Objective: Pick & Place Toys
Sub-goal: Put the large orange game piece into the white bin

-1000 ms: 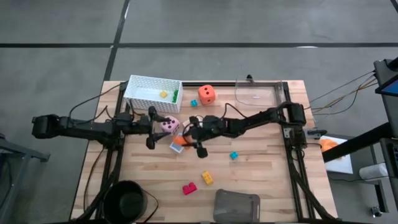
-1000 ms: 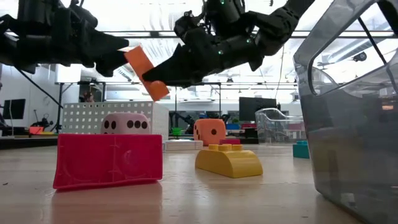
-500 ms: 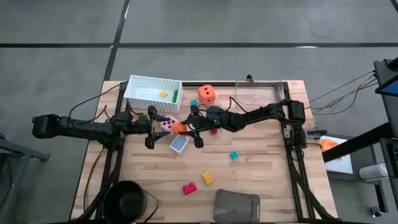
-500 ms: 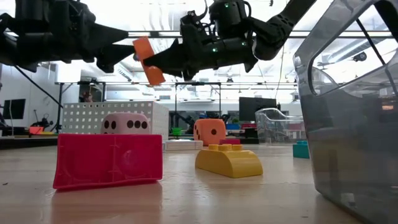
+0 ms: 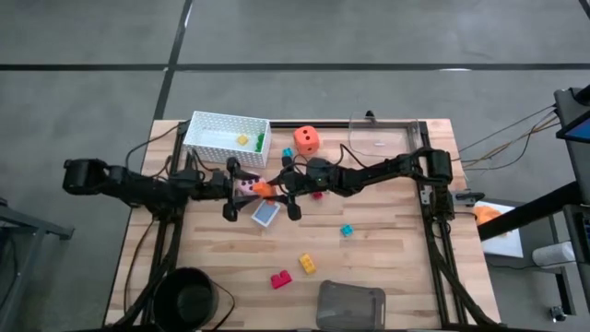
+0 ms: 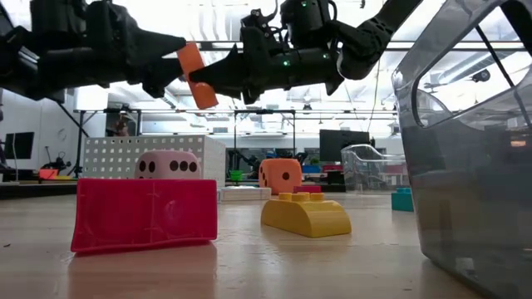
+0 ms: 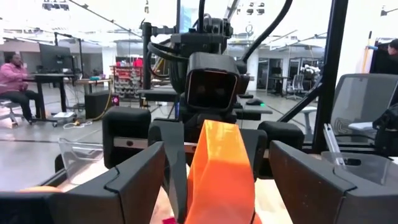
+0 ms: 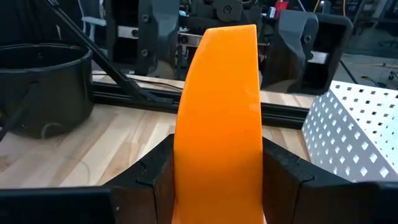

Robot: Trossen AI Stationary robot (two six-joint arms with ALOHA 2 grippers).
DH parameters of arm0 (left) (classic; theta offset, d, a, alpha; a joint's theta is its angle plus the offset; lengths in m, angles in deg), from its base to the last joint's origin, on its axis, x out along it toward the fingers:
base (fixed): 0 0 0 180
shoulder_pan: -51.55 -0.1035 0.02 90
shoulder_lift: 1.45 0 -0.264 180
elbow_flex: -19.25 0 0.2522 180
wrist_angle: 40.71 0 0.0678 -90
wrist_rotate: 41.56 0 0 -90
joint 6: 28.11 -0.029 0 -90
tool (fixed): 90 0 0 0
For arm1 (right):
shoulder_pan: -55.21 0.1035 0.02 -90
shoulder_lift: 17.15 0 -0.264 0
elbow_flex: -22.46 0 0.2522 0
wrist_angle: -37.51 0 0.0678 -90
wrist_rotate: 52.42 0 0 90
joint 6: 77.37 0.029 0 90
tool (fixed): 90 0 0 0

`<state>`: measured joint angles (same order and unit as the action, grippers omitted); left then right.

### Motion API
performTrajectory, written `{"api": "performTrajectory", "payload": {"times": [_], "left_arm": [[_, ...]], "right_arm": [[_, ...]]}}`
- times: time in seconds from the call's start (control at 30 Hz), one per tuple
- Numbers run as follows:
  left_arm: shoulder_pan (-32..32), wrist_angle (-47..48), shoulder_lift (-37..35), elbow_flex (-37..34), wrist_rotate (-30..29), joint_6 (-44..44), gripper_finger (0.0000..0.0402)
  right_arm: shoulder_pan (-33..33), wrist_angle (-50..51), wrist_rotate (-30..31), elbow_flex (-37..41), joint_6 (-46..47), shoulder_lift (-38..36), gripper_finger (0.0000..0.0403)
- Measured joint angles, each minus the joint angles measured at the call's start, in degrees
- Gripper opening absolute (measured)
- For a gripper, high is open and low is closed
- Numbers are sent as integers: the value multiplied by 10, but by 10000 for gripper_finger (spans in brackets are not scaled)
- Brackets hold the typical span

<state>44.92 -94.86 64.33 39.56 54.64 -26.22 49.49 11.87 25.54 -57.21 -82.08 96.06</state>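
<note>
Orange brick (image 8: 217, 118) between right gripper (image 5: 284, 192) fingers

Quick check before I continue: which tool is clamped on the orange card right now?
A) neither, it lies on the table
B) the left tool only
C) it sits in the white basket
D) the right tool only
D: the right tool has its fingers pressed against both sides of the orange card, held up in the air, while the left tool stands open around it, not touching.
</note>
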Motion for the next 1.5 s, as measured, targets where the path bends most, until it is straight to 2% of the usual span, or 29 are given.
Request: {"api": "performTrajectory", "payload": {"times": [0.37, 0.47, 0.67, 0.7, 1.07, 1.13, 1.33, 1.4, 1.5], "left_arm": [[4, -8, 61, 38, 0, -11, 279], [4, -10, 60, 37, -2, -17, 244], [7, -10, 60, 36, -2, -22, 120], [7, -10, 60, 36, -4, -24, 114], [13, -6, 60, 36, 3, -35, 114], [13, -5, 60, 36, 9, -38, 114], [14, -1, 60, 35, 37, -38, 114], [14, -1, 60, 35, 37, -38, 114], [13, 1, 60, 35, 39, -38, 114]], "right_arm": [[0, 0, 0, 0, 0, 0, 163], [0, 0, -7, 0, 0, 0, 163], [0, 1, -6, 1, 0, 0, 163], [0, 1, -7, 1, 0, 0, 163], [0, 4, -11, 1, -3, 0, 165], [0, 6, -13, 1, 4, 0, 196], [1, 32, -19, 2, 13, -7, 334], [0, 42, -19, 7, 6, -13, 363], [0, 31, -34, 25, 1, -25, 383]]}}
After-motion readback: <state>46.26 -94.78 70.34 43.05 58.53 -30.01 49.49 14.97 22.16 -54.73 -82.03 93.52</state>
